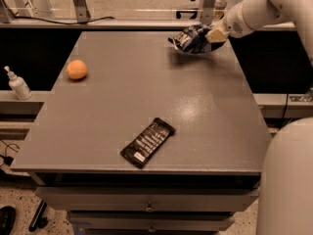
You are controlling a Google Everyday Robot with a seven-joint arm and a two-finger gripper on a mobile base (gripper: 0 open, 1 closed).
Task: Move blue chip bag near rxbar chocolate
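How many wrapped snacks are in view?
2: a wrinkly dark blue chip bag at far right, held by the gripper; a flat black bar near the front edge of the table.

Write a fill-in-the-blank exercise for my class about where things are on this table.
1. The gripper holds the blue chip bag at the ____ right corner of the table.
2. The rxbar chocolate lies near the table's ____ edge.
3. The round fruit on the table's left side is ____ in colour.
Missing words: far; front; orange.
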